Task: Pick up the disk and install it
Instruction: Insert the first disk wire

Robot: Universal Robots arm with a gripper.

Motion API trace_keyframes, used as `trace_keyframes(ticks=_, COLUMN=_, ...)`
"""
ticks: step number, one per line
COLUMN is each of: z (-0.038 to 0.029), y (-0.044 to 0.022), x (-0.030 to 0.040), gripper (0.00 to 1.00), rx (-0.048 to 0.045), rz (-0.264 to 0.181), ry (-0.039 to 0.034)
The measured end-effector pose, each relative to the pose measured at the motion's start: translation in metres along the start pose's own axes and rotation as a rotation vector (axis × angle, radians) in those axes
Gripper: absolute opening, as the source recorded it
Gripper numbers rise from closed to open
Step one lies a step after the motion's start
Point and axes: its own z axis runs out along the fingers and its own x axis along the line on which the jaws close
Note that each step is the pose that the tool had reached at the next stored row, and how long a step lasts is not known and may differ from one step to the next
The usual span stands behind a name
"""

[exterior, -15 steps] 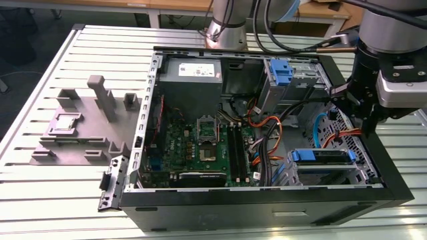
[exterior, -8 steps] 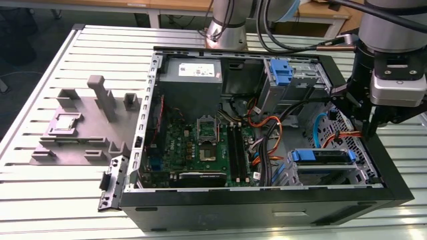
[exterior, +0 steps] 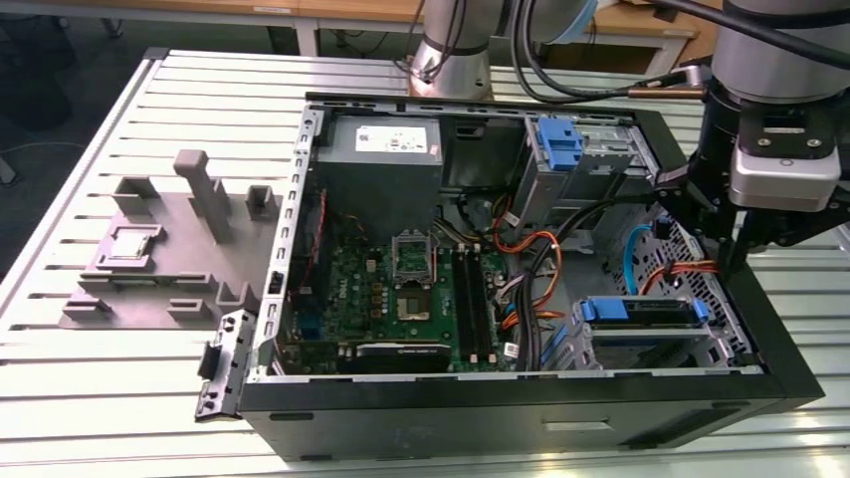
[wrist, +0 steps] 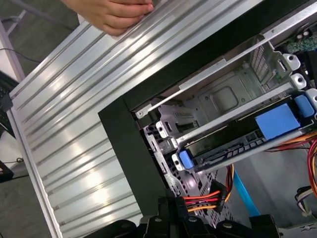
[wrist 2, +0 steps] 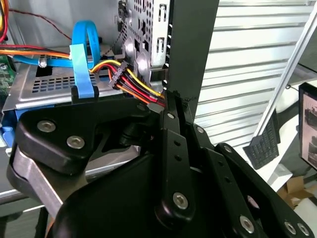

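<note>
We've got the arm [exterior: 777,50] coming in at the exterior view's upper right, gripper [exterior: 730,267] pointing straight down, fingers [wrist 2: 167,121] pressed together, nothing held.

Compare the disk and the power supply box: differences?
Size: the power supply box is far bulkier; the disk is a slim slab.
Look: the power supply box is grey with a white label; the disk has a blue bracket.
Place: the disk sits in the drive cage, the power supply box in the opposite corner.
Both are inside the case.
</note>
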Motion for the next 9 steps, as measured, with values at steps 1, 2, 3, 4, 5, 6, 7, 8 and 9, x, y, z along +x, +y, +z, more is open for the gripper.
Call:
trace_keyframes(ticks=1, z=-0.0002, y=0.0001, x=-0.0001, gripper=0.17, rx=0.0007, rz=0.006, ry=-0.0017)
trace_keyframes(ticks=2, z=-0.0003, y=0.0002, x=-0.0003, gripper=0.17, rx=0.0021, rz=0.011, ry=-0.0039)
trace_keyframes(ticks=3, z=-0.0004, y=0.0002, x=-0.0004, gripper=0.17, rx=0.0045, rz=0.016, ry=-0.0074)
trace_keyframes(ticks=4, z=-0.0004, y=0.0003, x=-0.0004, gripper=0.17, rx=0.0077, rz=0.022, ry=-0.0123)
trace_keyframes(ticks=5, z=-0.0003, y=0.0003, x=-0.0005, gripper=0.17, rx=0.0109, rz=0.028, ry=-0.0173)
trace_keyframes(ticks=6, z=-0.0003, y=0.0004, x=-0.0006, gripper=0.17, rx=0.014, rz=0.034, ry=-0.022)
trace_keyframes(ticks=7, z=-0.0005, y=0.0004, x=-0.0007, gripper=0.17, rx=0.0162, rz=0.04, ry=-0.025)
trace_keyframes(ticks=8, z=-0.0006, y=0.0006, x=-0.001, gripper=0.17, rx=0.017, rz=0.045, ry=-0.0262)
trace_keyframes(ticks=9, z=-0.0006, y=0.0008, x=-0.0014, gripper=0.17, rx=0.0176, rz=0.049, ry=-0.0272)
